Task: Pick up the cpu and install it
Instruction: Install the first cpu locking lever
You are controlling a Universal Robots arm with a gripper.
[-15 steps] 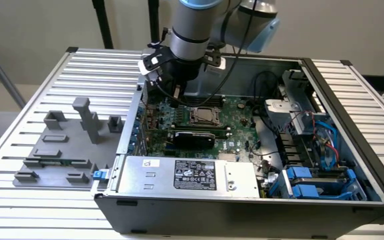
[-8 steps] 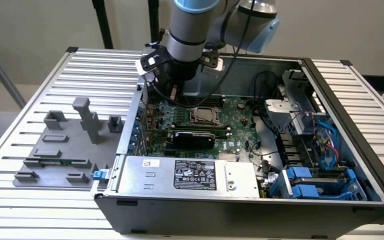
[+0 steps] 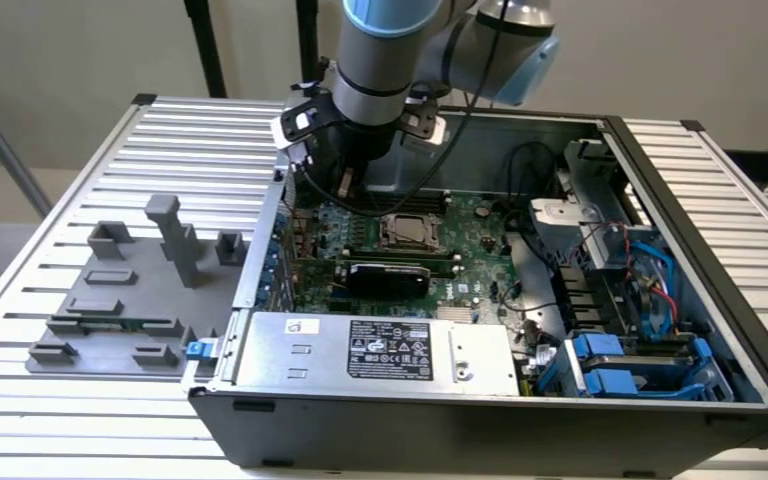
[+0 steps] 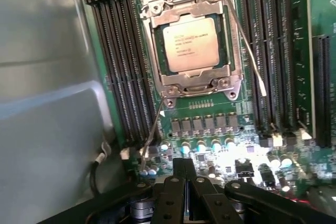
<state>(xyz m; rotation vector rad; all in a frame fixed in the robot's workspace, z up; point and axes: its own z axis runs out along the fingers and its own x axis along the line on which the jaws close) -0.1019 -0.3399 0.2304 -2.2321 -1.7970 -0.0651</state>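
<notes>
The cpu (image 4: 190,43) lies flat in the motherboard's metal socket frame (image 4: 195,81); the end effector (image 4: 186,179), closed tight and empty, hangs over the board near the socket, clear of the chip, inside the open case (image 3: 491,430).

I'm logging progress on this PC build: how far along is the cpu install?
Done, it seems: the cpu lies flat inside the socket frame on the motherboard. In hand: nothing; the gripper is shut and empty, above the board, apart from the socket. Left: the thin retention lever looks raised, so the socket appears not yet latched.
</notes>
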